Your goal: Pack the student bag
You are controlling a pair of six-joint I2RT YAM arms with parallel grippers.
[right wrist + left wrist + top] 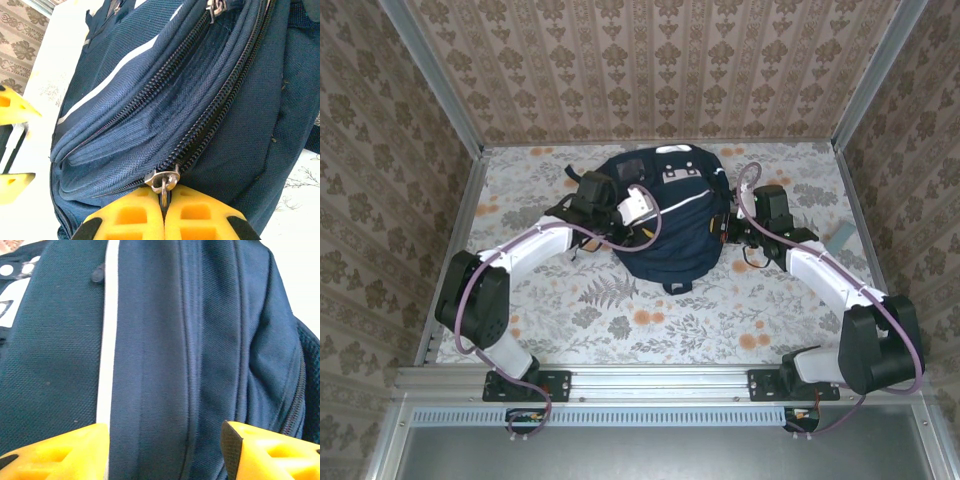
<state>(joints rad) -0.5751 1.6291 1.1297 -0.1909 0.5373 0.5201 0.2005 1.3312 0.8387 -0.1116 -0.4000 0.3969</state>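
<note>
The student bag (672, 235) is a navy backpack with a white stripe, lying at the back middle of the table. My left gripper (640, 210) hovers over its left half. In the left wrist view this gripper (165, 450) is open, its yellow fingers (65, 452) apart just above the fabric and the white stripe (106, 365), holding nothing. My right gripper (728, 228) is against the bag's right side. In the right wrist view it (164, 200) is shut on the metal zipper pull (163, 181) of a partly open zipper (220, 105).
The table (620, 320) has a floral cloth, with patterned walls and metal posts on three sides. A small grey-blue object (840, 238) lies at the right edge. Dark straps (575, 175) stick out at the bag's back left.
</note>
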